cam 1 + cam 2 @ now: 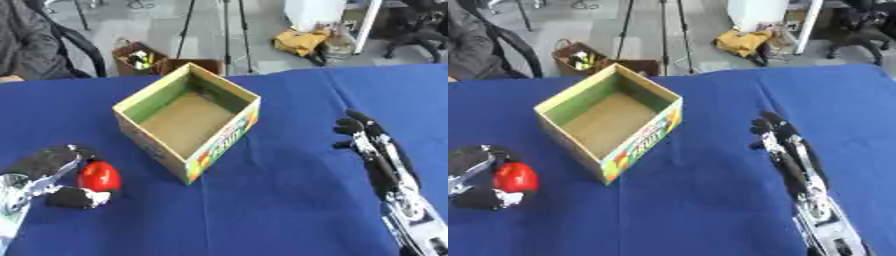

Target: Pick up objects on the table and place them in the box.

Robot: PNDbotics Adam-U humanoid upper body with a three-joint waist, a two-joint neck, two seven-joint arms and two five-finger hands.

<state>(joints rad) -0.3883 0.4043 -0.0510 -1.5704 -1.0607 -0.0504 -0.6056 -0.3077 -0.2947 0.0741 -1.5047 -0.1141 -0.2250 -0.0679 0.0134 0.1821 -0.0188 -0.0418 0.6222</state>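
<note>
Left hand (54,176) pinches red object (99,176) on blue tablecloth (280,200); right hand (374,150) spread

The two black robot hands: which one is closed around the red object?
The left hand, at the lower left, curls round the shiny red rounded object. The right hand holds nothing, raised apart above the blue tablecloth.

Even, bright daylight-like illumination; soft shadow beside the box (187,121) on the blue tablecloth (289,200). Both views slightly blurred throughout, edges soft, no glare on the cloth.
</note>
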